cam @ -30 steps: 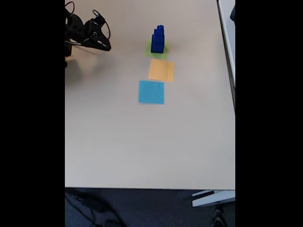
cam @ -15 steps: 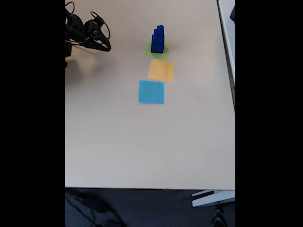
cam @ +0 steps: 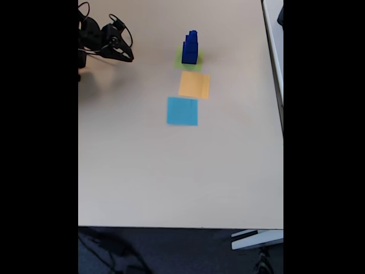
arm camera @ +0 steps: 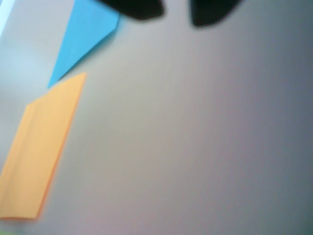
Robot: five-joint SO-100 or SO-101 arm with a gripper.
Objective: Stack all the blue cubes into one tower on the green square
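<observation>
Already the cubes (cam: 190, 47) stand stacked on the green square (cam: 189, 61), well clear of the empty, parted tool (cam: 126, 56); a careless return sweep could topple them.

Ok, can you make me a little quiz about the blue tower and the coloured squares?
1. True or false: the blue cubes stand as one tower on the green square.
2. In the fixed view, which square lies between the green one and the light-blue square? A) the orange square B) a red square C) none
3. Fill in: the gripper is away from the tower, toward the ____ side of the fixed view.

Key: 1 true; 2 A; 3 left.
</observation>
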